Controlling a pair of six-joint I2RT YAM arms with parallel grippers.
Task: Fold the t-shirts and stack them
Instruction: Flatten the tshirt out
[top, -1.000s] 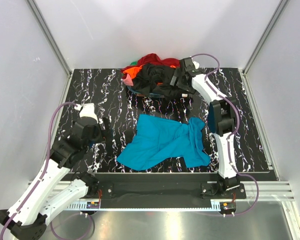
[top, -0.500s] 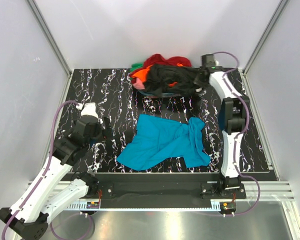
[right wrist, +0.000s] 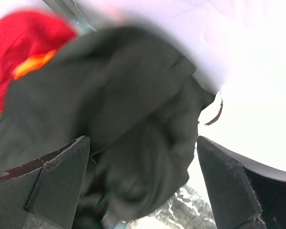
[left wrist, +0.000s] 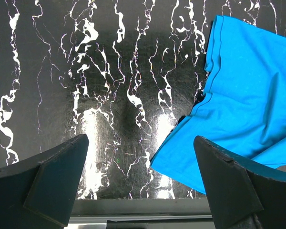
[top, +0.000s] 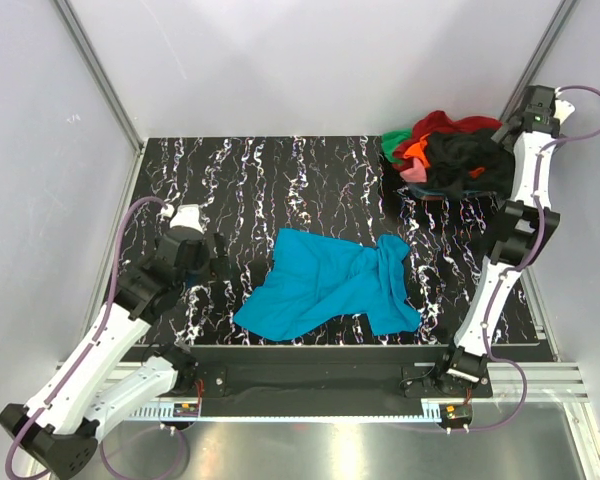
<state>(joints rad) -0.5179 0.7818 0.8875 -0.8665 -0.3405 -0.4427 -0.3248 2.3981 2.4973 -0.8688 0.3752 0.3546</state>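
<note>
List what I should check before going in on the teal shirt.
1. Teal shirt lies apart from the pile: ok.
2. Teal shirt flat: not ok, its right side is bunched.
3. Left jaws open, over bare table beside the shirt's left edge: ok.
4. Right jaws open: ok.
5. Right jaws free of the black shirt: cannot tell, blurred cloth sits between them.

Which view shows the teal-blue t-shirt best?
Top external: the whole teal-blue t-shirt lies rumpled and unobstructed. Left wrist catches only one side of it. Right wrist shows none of it, only the pile of other shirts.
</note>
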